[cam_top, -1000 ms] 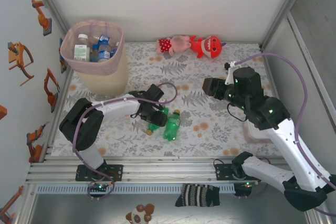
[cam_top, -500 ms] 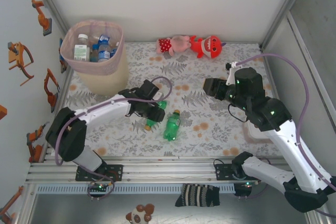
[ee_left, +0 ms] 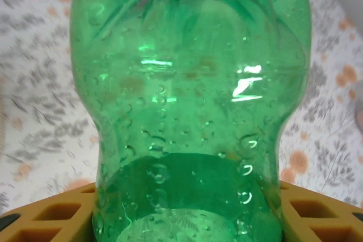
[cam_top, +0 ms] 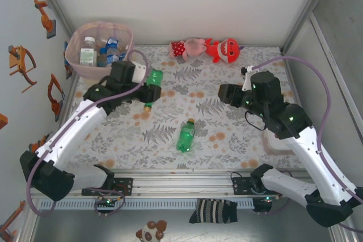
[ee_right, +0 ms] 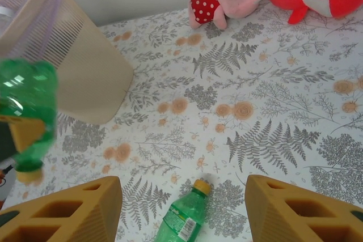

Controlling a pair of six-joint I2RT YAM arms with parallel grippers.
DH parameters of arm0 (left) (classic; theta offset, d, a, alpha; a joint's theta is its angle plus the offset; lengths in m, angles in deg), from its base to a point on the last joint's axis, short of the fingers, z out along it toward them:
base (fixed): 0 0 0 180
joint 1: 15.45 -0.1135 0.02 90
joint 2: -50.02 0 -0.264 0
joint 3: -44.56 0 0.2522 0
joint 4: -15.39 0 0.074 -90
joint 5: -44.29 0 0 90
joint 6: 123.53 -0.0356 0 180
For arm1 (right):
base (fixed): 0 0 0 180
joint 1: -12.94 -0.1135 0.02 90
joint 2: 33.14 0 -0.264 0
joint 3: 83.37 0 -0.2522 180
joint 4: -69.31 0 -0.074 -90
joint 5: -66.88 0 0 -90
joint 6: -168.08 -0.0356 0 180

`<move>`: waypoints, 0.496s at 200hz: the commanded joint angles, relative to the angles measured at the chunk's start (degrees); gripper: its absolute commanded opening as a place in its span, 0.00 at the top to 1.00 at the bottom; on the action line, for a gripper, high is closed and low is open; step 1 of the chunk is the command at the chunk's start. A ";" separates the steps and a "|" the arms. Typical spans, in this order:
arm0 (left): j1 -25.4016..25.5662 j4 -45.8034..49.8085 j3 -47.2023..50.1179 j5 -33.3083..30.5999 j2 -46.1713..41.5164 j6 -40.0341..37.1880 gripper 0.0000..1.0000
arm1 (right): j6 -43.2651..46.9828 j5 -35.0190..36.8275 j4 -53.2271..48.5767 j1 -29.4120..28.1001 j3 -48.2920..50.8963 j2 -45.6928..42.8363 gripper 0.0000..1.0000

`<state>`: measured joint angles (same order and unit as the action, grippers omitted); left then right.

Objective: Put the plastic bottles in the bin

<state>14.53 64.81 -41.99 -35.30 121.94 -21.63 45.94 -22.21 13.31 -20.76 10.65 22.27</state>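
My left gripper (cam_top: 148,88) is shut on a green soda bottle (cam_top: 155,77), lifted off the table just right of the bin (cam_top: 102,25). In the left wrist view this bottle (ee_left: 190,100) stands close up between the orange fingers (ee_left: 54,219). The pink mesh bin holds several clear bottles (cam_top: 88,54). Another green bottle (cam_top: 186,135) with an orange cap lies on the floral table. My right gripper (cam_top: 227,93) hangs open above the table. Its wrist view shows the lying bottle (ee_right: 184,222) below the fingers, the held bottle (ee_right: 28,106) at left and the bin (ee_right: 79,66).
A pink plush toy (cam_top: 187,48) and a red one (cam_top: 222,49) lie at the back edge. Walls close in the table on the left, back and right. A striped sock (cam_top: 212,211) lies below the front rail.
My left gripper closed on one of the two green bottles near the table's middle, lifted it and carried it back and left toward the bin. The right arm stayed still.
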 commanded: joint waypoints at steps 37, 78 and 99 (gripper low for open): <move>-9.42 5.11 -14.92 7.90 1.79 -6.95 0.45 | 2.30 0.41 -1.22 -0.15 -5.20 1.59 0.42; -16.79 7.11 -24.48 10.00 5.10 -10.02 0.45 | 1.23 0.92 -1.39 -0.15 -4.78 0.54 0.41; -21.90 7.07 -27.73 11.49 7.11 -10.75 0.45 | 0.88 1.29 -1.62 -0.15 -4.25 0.21 0.42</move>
<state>-3.09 70.23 -66.08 -26.82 126.90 -29.43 47.03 -22.15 12.29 -20.76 7.06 23.65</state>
